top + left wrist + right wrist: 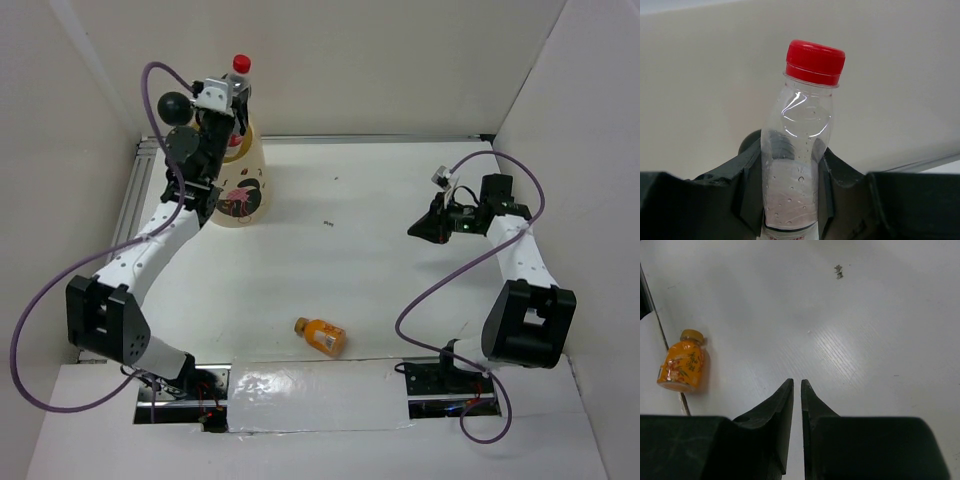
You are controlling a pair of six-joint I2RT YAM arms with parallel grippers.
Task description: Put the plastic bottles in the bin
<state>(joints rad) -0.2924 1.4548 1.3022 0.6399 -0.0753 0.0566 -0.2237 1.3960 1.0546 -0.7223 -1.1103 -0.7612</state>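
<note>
Above the bin | your left claw clamps the clear bottle mid-body | likely light, thin, slick | right claw all but shut, empty | orange bottle lies on bench; take its belly

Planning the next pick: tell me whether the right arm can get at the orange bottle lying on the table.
Probably yes. The orange bottle lies alone on bare table, nothing between it and the right arm. Its jaws are empty but nearly shut, so must open first.
</note>
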